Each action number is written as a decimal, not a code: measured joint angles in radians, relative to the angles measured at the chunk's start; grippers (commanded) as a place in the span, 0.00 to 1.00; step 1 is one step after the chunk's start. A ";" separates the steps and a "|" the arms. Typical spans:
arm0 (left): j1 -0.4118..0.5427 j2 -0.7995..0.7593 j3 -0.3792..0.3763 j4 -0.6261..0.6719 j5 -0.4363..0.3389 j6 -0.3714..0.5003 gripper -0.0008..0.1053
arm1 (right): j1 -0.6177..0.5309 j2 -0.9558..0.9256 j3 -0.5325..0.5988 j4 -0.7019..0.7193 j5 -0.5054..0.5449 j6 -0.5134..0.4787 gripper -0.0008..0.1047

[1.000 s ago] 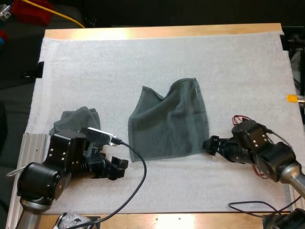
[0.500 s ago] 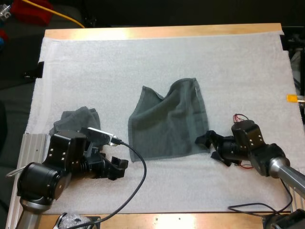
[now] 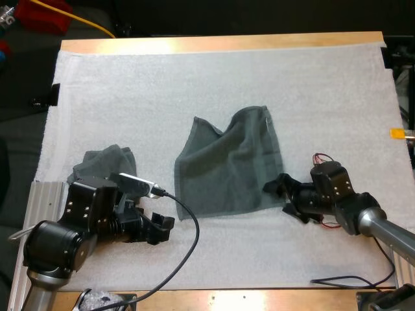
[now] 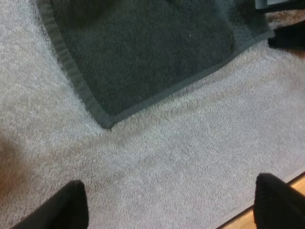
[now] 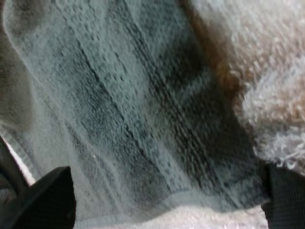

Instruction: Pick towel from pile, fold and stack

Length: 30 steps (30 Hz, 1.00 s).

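A: Left side first, quick.
B: Crumpled towel (image 3: 104, 162), dark grey-green, is bunched on the white mat (image 3: 194, 84) near the mat's left edge. The left arm hides its near part.
A: Left claw?
B: Left gripper (image 3: 162, 230) sits high over the mat. It's right of the crumpled towel and just left of the spread towel (image 3: 230, 165), by that towel's near left corner. Jaws are wide apart, holding nothing. In the left wrist view both fingers (image 4: 71, 207) are over bare mat, clear of the hemmed corner.
A: Middle?
B: Spread towel, same colour, lies mostly flat mid-mat. Its far edge is rumpled with a dip. There's a small pale tag (image 3: 267, 118) at the far right corner, any writing too small to read.
A: Right claw?
B: Right gripper (image 3: 283, 199) is low at the spread towel's near right corner, pointing left. Jaws are spread, not clamped. In the right wrist view the towel's hem lies between its fingers (image 5: 47, 193), which stand apart. Can't tell if the tips touch the cloth.
A: Anything else?
B: The wooden table (image 3: 220, 44) shows as a strip beyond the mat's far side.
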 measured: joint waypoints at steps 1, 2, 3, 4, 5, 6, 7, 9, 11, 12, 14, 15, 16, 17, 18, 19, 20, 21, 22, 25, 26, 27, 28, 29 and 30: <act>0.000 0.000 0.000 0.000 0.000 0.000 0.66 | 0.000 0.000 0.000 -0.004 0.005 0.001 0.76; 0.000 0.000 0.000 0.000 0.000 0.000 0.66 | 0.000 0.000 0.000 -0.009 0.011 0.001 0.76; 0.000 0.000 0.000 0.000 0.000 0.000 0.66 | 0.000 0.001 0.000 -0.012 0.021 0.001 0.76; 0.000 0.000 0.000 0.000 0.000 0.000 0.66 | 0.000 0.001 0.000 -0.016 0.029 0.001 0.76; 0.000 0.000 0.000 0.000 0.000 0.000 0.66 | 0.000 0.001 0.000 -0.020 0.037 0.001 0.75; 0.000 0.000 0.000 0.000 0.000 0.000 0.66 | 0.000 0.001 0.000 -0.020 0.042 0.001 0.74; 0.000 0.000 0.000 0.000 0.000 0.000 0.66 | 0.000 0.001 0.000 -0.021 0.045 0.001 0.71; 0.000 0.000 0.000 0.000 0.000 0.000 0.66 | 0.000 0.003 0.000 -0.021 0.051 0.001 0.64; 0.000 0.000 0.000 0.000 0.000 0.000 0.66 | 0.000 0.004 0.000 -0.021 0.058 0.001 0.57; 0.000 0.000 0.000 0.000 0.000 0.000 0.66 | 0.000 0.004 0.000 -0.021 0.062 0.001 0.56; 0.000 0.000 0.000 0.000 0.000 0.000 0.66 | 0.000 0.004 0.000 -0.021 0.068 0.001 0.52; 0.000 0.000 0.000 0.000 0.000 0.000 0.66 | 0.000 0.004 0.000 -0.021 0.069 0.001 0.51; 0.000 0.000 0.000 0.000 0.000 0.000 0.66 | 0.000 0.004 0.000 -0.021 0.071 0.001 0.50; 0.000 0.000 0.000 0.000 0.000 0.000 0.66 | 0.000 0.004 0.000 -0.021 0.072 0.001 0.48; 0.000 0.000 0.000 0.000 0.000 0.000 0.66 | 0.000 0.004 0.000 -0.021 0.073 0.001 0.46; 0.000 0.000 0.000 0.000 0.000 0.000 0.66 | 0.000 0.004 0.000 -0.018 0.075 0.001 0.42; 0.000 0.000 0.000 0.000 0.000 0.000 0.66 | 0.000 0.004 0.000 -0.013 0.077 0.001 0.37; 0.000 0.000 0.000 0.000 0.000 0.000 0.66 | 0.000 0.004 0.000 -0.008 0.080 0.001 0.33; 0.000 0.000 0.000 0.000 0.000 0.000 0.66 | 0.000 0.004 0.000 -0.004 0.080 0.001 0.28; 0.000 0.000 0.000 0.000 0.000 0.000 0.66 | 0.000 0.004 0.000 0.003 0.085 0.001 0.19; 0.000 0.000 0.000 0.000 0.000 0.000 0.66 | 0.000 0.004 0.000 0.003 0.087 0.001 0.18; 0.000 0.000 0.000 0.000 0.000 0.000 0.66 | 0.000 0.004 0.000 0.003 0.086 0.001 0.17; 0.000 0.000 0.000 0.000 0.000 0.000 0.66 | 0.000 0.004 0.000 0.003 0.086 0.001 0.17; 0.000 0.000 0.000 0.000 0.000 0.000 0.66 | 0.000 0.004 0.000 0.003 0.086 0.001 0.16; 0.000 0.000 0.000 0.000 0.000 0.000 0.66 | 0.000 0.004 0.000 0.003 0.086 -0.004 0.14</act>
